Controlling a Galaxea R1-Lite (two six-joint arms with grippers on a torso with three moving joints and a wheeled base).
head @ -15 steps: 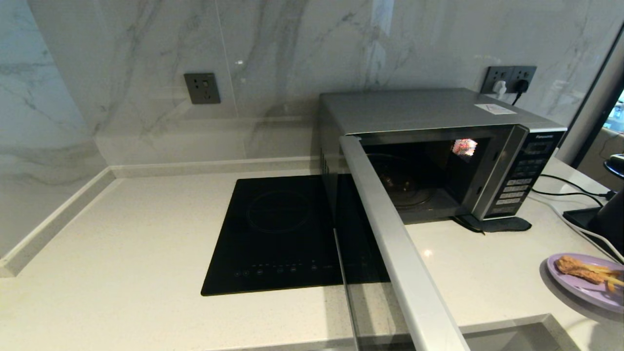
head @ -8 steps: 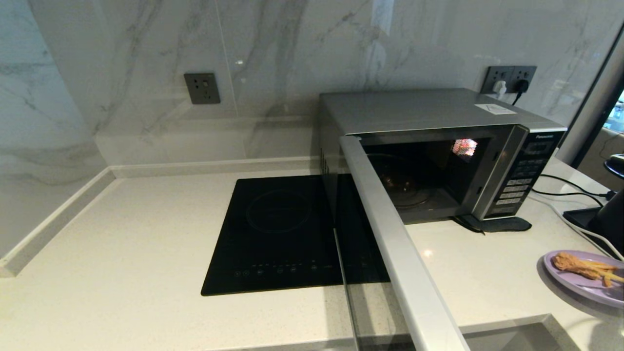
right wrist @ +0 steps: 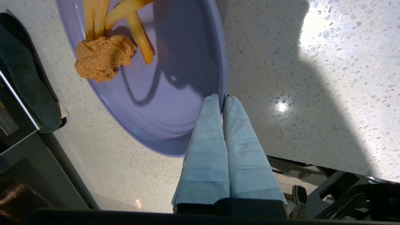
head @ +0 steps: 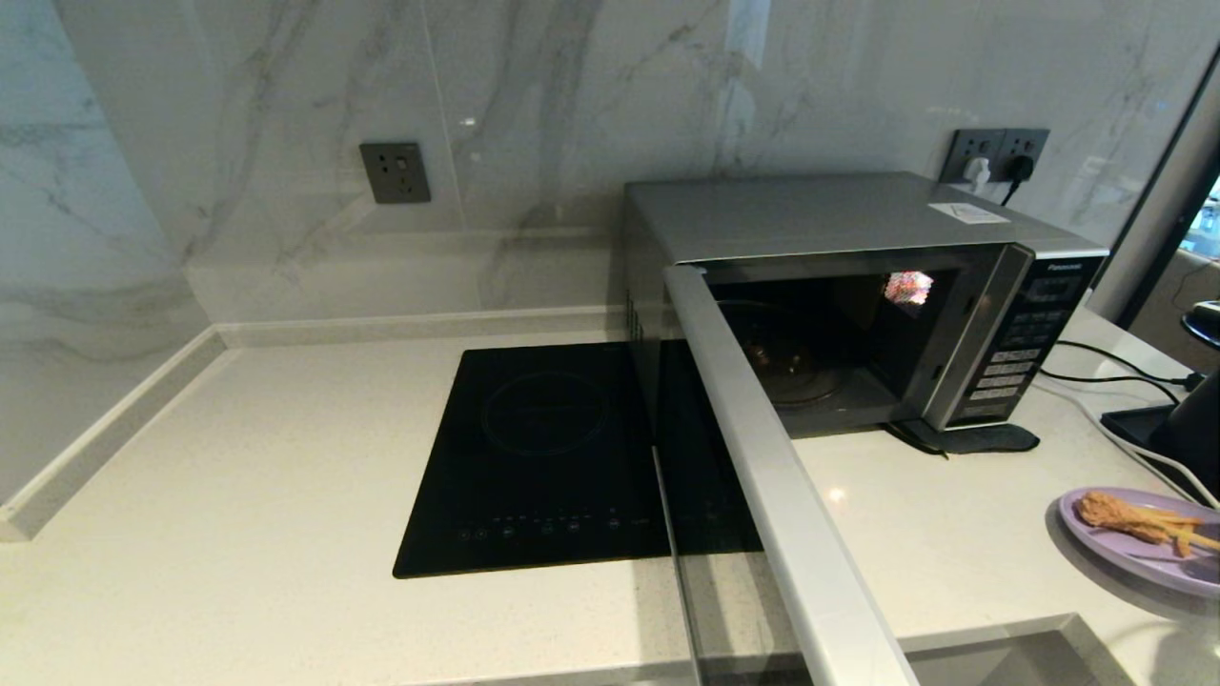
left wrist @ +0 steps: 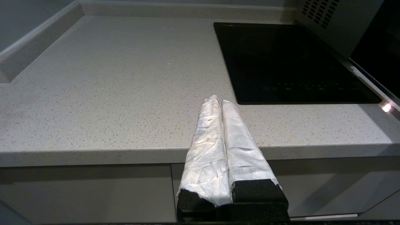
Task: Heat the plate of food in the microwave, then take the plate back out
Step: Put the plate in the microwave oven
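The microwave (head: 858, 286) stands on the pale speckled surface (head: 238, 495) with its door (head: 762, 476) swung wide; inside, only the glass turntable (head: 796, 376) shows. To the right of the microwave, the plate of food (head: 1139, 543) carries a fried chicken piece (right wrist: 103, 57) and several fries (right wrist: 137, 34). The right end effector (right wrist: 222, 98) is clenched on the plate's rim. The left end effector (left wrist: 218, 100), left of the microwave near the surface's front edge, is closed on nothing.
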